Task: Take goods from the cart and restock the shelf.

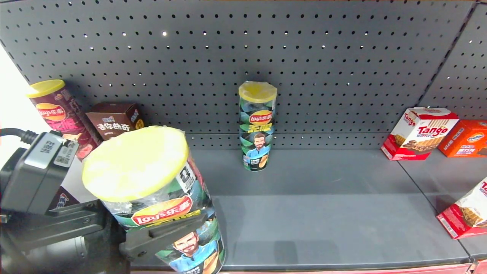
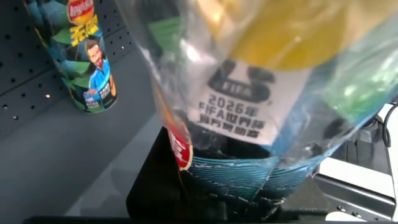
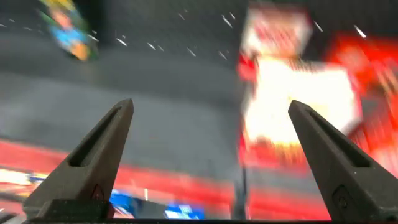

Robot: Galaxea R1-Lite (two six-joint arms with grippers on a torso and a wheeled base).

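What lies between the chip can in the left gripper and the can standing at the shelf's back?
Only bare shelf between held can and standing can; head view.

Grey shelf (image 1: 323,213): green chip can (image 1: 257,125) upright mid-back; maroon can (image 1: 61,114), brown box (image 1: 114,118) left; wafer boxes (image 1: 418,133), orange box (image 1: 466,137) right.

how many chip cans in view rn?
3. Held can in the left gripper; upright can at the shelf back, middle; maroon can tilted at far left. Others may be hidden behind the gripper.
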